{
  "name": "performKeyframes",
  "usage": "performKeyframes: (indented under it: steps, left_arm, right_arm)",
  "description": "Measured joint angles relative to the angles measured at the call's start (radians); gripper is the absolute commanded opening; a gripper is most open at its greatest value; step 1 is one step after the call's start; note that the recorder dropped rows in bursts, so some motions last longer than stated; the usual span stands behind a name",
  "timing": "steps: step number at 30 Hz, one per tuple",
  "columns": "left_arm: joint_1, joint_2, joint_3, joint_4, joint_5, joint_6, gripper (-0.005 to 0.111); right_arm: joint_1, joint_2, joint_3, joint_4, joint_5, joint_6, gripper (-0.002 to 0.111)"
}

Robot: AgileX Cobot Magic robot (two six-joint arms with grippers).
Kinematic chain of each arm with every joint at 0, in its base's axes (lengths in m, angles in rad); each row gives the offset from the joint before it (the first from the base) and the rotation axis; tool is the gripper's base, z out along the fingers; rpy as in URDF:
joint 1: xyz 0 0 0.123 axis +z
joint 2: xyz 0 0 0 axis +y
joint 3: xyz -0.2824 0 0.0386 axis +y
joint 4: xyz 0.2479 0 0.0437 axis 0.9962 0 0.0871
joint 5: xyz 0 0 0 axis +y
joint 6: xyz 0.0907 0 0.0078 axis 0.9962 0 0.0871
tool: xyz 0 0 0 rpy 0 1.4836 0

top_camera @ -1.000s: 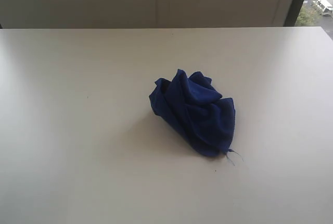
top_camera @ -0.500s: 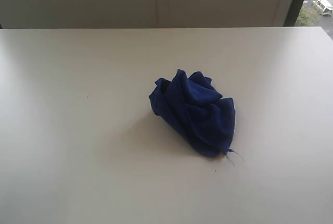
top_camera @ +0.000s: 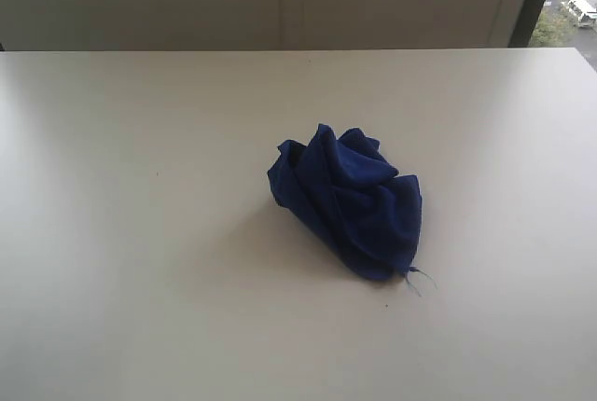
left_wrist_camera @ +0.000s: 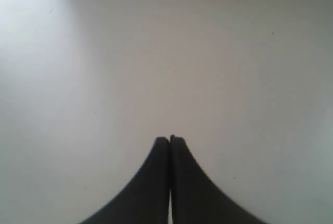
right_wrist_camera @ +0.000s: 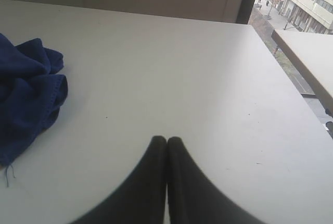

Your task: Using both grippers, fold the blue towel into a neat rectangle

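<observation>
blue towel [top_camera: 347, 203] lies crumpled just right of centre on the table [top_camera: 140, 261] | left gripper [left_wrist_camera: 169, 139], right gripper [right_wrist_camera: 166, 139] both pinched closed, holding nothing | you open both, seek two corners, spread it flat first

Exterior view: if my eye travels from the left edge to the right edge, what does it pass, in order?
Bare stretch of the white table → the crumpled blue towel → its loose thread sticking out → the dark window frame → a strip of street outside.
</observation>
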Motion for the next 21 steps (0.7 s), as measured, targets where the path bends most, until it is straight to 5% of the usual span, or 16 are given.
performKeyframes:
  steps: [11,21]
  left_arm:
    - [0.000,0.000,0.000,0.000,0.000,0.000,0.000]
    - [0.000,0.000,0.000,0.000,0.000,0.000,0.000]
  right_arm:
    - [0.000,0.000,0.000,0.000,-0.008,0.000,0.000]
    - [0.000,0.000,0.000,0.000,-0.363,0.000,0.000]
